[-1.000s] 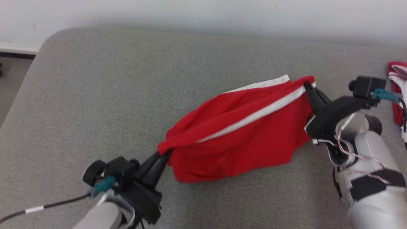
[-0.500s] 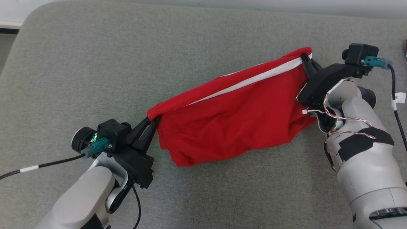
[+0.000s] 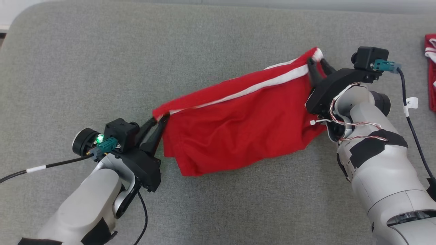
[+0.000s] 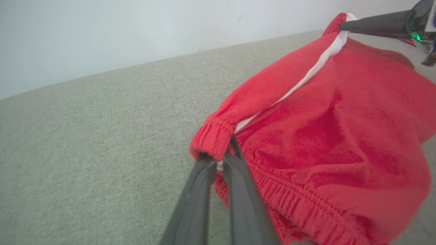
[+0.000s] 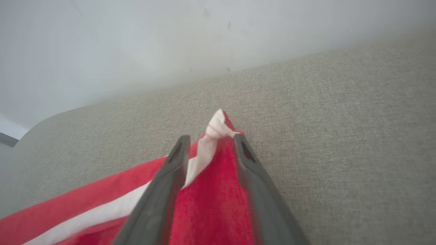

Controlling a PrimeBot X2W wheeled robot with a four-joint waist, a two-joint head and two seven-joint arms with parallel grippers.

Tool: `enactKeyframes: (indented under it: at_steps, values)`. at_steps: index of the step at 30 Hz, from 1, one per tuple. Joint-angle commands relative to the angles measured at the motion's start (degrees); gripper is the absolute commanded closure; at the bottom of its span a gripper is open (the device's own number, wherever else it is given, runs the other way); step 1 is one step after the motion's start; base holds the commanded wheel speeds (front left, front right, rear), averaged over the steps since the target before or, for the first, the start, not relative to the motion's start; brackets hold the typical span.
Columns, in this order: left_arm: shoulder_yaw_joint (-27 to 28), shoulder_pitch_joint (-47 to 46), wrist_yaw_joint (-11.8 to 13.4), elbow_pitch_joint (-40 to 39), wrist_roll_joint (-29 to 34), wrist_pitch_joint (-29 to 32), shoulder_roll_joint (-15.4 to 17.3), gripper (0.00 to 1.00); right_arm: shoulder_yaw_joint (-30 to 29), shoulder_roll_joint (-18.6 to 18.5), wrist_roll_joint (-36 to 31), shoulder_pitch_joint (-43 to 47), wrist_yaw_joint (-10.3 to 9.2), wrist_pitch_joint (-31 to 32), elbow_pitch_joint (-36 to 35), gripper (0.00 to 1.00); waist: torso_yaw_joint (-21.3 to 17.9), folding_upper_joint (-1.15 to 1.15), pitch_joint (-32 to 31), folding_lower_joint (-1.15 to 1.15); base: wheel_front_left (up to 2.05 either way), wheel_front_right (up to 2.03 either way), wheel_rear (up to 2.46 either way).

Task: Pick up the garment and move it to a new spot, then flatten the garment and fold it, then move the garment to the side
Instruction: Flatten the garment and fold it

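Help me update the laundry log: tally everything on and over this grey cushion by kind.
Red garments: 2 (stretched garment, second garment at the right edge)
Grippers: 2 (left gripper, right gripper)
Cushions: 1 (grey cushion)
Total: 5

A grey woven upholstered surface [image 3: 102, 51] with a rounded far-left corner spans the scene. A plain white wall [image 4: 136, 27] rises behind it. Far right lies a red-and-white cloth [image 3: 431, 68], partly cropped.

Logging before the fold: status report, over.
Left gripper pinching garment at waistband. Right gripper open around its corner. Garment stretched on cushion. Second red cloth apart, far right.
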Motion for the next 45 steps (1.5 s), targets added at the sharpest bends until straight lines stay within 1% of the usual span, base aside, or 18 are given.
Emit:
enactKeyframes:
  at_steps: [1, 4, 5, 11, 13, 18, 24, 28, 32, 35, 40, 45]
  values:
    - [1.33, 1.4, 0.11, -0.53, 1.14, -0.17, 0.01, 0.0, 0.77, 0.48, 0.7, 0.26, -0.17, -0.65, 0.37, 0.0, -0.29, -0.01, -1.36, 0.0, 0.0, 0.0, 0.0]
    - [3.98, 4.11, 0.11, -1.62, 2.67, -0.18, -0.09, 0.0, 2.65, 0.42, 1.92, 1.78, -0.17, -1.72, 0.35, 0.0, -0.45, -0.01, -3.37, 0.0, 0.0, 0.0, 0.0]
    - [3.98, 4.11, 0.11, -1.62, 2.67, -0.18, -0.09, 0.0, 2.65, 0.42, 1.92, 1.78, -0.17, -1.72, 0.35, 0.0, -0.45, -0.01, -3.37, 0.0, 0.0, 0.0, 0.0]
    - [10.45, 10.92, 0.13, -4.75, 6.36, -0.18, -0.15, 0.0, 7.09, -1.05, 5.39, 6.28, -0.17, -3.53, -1.89, 0.0, -0.37, -0.01, -7.28, 0.0, 0.0, 0.0, 0.0]
    - [13.28, 13.25, 0.74, -7.0, 8.51, -0.18, -0.52, 0.0, 8.37, -2.14, 6.68, 8.12, -0.17, -4.07, -2.89, 0.0, -0.22, -0.01, -8.4, 0.0, 0.0, 0.0, 0.0]
    - [21.8, 20.44, 3.46, -14.67, 13.74, -0.17, -1.48, 0.0, 11.91, -4.9, 9.34, 12.64, -0.17, -5.42, -5.11, 0.0, 0.02, -0.01, -10.26, 0.0, 0.0, 0.0, 0.0]
    - [31.09, 28.08, 4.98, -22.99, 20.19, -0.18, -3.54, 0.0, 14.49, -7.89, 11.13, 15.94, -0.17, -6.62, -5.84, 0.0, 0.56, -0.01, -11.1, 0.0, 0.0, 0.0, 0.0]
    - [36.61, 32.25, 5.33, -26.97, 22.98, -0.18, -6.03, 0.0, 15.31, -9.14, 11.28, 16.81, -0.17, -7.13, -4.46, 0.0, 1.52, -0.01, -10.89, 0.0, 0.0, 0.0, 0.0]
    - [41.14, 36.13, 4.74, -29.68, 25.24, -0.17, -8.48, 0.0, 15.45, -9.0, 11.72, 16.95, -0.17, -7.57, -2.14, 0.0, 2.62, -0.01, -10.17, 0.0, 0.0, 0.0, 0.0]
    - [43.46, 39.05, 4.7, -31.04, 26.99, -0.18, -10.57, 0.0, 15.51, -8.61, 11.7, 16.53, -0.17, -7.65, -0.01, 0.0, 3.28, -0.01, -9.73, 0.0, 0.0, 0.0, 0.0]
    - [45.37, 42.57, 3.51, -31.44, 29.19, -0.18, -13.03, 0.0, 15.72, -7.74, 11.99, 15.96, -0.17, -7.97, 2.9, 0.0, 4.0, -0.01, -9.51, 0.0, 0.0, 0.0, 0.0]
    - [46.96, 43.47, 2.54, -32.03, 30.35, -0.18, -14.62, 0.0, 15.74, -6.84, 13.09, 16.07, -0.17, -7.42, 5.02, 0.0, 4.71, -0.01, -9.67, 0.0, 0.0, 0.0, 0.0]
